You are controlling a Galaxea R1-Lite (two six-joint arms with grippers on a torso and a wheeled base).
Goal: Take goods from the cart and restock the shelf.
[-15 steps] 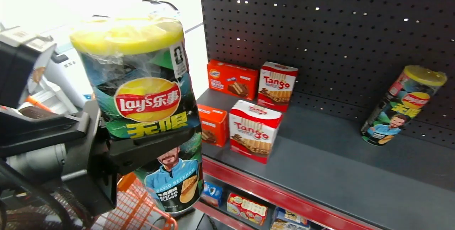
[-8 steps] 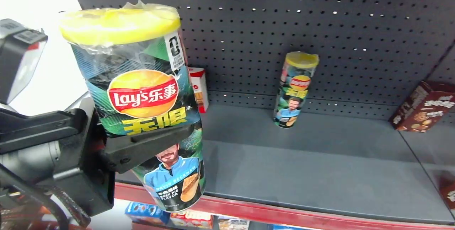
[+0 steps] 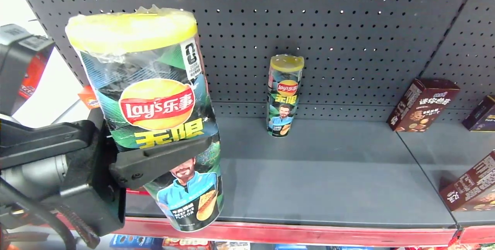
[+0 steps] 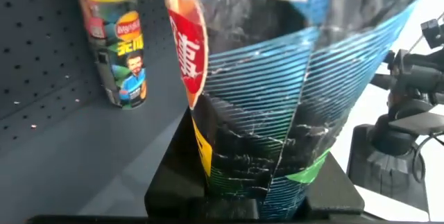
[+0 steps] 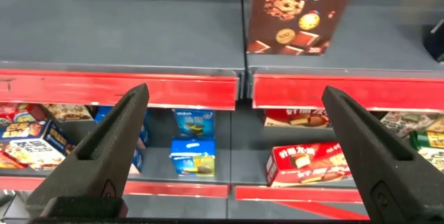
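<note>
The left gripper (image 3: 162, 153) is clenched on the can (image 3: 154, 118), one black finger (image 3: 154, 163) crossing its front just under the middle. The can is held upright with a slight tilt, in the air in front of the shelf (image 3: 328, 176), its base level with the red edge strip (image 3: 309, 236). Its label carries a red-and-yellow oval logo, a row of yellow characters and a drawn man in a blue shirt above small white lettering. A yellow lid under crinkled clear film tops it, with a small white sticker near the rim. A second can (image 3: 284, 95) with the same label stands upright at the back of the shelf, against the pegboard (image 3: 348, 29). Plain grey shelf surface runs from it forward to the red strip and across to a brown box (image 3: 423, 105) with white characters and cookie pictures. Another brown box (image 3: 470, 186) sits at the front right. The left wrist view gives the held can (image 4: 277, 113) from close up between its own gripper (image 4: 257, 196), and the second can (image 4: 118, 40) well apart from it. The right gripper (image 5: 234, 93) hangs spread wide with nothing between its fingers, facing the red strips. A brown cookie box (image 5: 298, 9) sits above there, and blue boxes (image 5: 193, 156) and a red box (image 5: 305, 165) lie on the lower shelf.
</note>
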